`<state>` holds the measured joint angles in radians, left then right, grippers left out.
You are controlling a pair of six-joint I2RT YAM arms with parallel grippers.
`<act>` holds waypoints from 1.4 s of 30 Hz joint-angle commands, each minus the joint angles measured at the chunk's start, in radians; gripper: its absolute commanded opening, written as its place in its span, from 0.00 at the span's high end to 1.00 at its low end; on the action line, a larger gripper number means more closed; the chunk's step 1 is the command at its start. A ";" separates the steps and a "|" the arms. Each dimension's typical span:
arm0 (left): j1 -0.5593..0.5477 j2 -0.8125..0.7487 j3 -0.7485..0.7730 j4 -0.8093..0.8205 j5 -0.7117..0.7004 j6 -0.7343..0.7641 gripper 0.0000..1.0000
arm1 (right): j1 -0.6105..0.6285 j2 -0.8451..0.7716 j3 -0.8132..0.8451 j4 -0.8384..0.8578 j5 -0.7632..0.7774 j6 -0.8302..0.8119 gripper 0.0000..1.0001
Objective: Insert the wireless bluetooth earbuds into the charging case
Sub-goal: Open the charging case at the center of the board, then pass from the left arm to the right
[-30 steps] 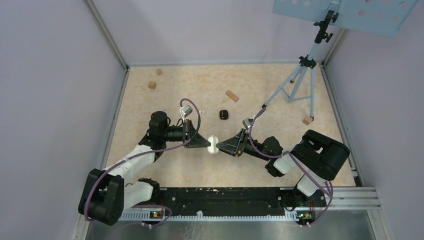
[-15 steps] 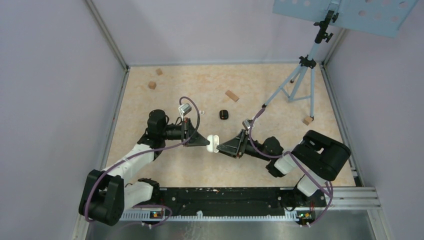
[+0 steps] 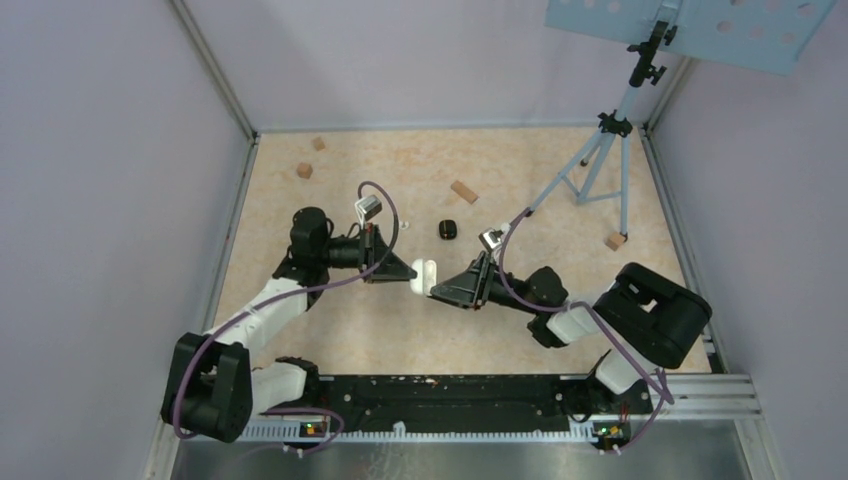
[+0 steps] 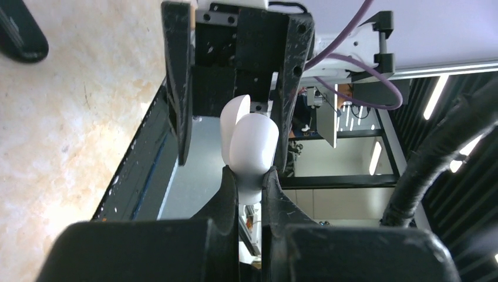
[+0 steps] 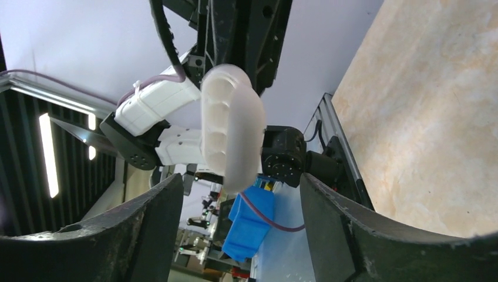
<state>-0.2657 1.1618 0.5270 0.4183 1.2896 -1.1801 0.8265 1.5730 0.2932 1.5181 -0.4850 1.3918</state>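
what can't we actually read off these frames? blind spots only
white case sockets: washed out, white on white, in the right wrist view. The left wrist view shows only the shell's outside, so whether buds sit inside is unclear.
white speck beyond the left tool: top view, too small to call an earbud.
black case: top view, too small to tell lid open or shut.

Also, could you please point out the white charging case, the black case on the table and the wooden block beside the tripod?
white charging case [image 4: 253, 147]: left wrist view, its rounded shell.
black case [image 3: 447, 229]: top external view, its middle.
wooden block [image 3: 615, 241]: top external view, its top face.
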 commanded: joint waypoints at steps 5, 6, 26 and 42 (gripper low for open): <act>0.013 -0.004 0.168 0.022 0.038 -0.048 1.00 | -0.018 -0.029 0.090 0.203 -0.039 -0.003 0.27; 0.013 -0.004 0.170 0.021 0.037 -0.050 1.00 | -0.019 -0.029 0.095 0.203 -0.037 -0.003 0.27; 0.015 -0.036 0.149 -0.002 0.020 -0.044 1.00 | -0.087 -0.036 0.156 0.191 -0.019 0.022 0.54; 0.014 -0.042 0.150 -0.021 0.015 -0.022 1.00 | -0.087 -0.022 0.168 0.204 -0.027 0.039 0.82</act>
<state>-0.2558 1.1500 0.6712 0.3870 1.3006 -1.2285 0.7483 1.5532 0.4347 1.5150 -0.5076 1.4361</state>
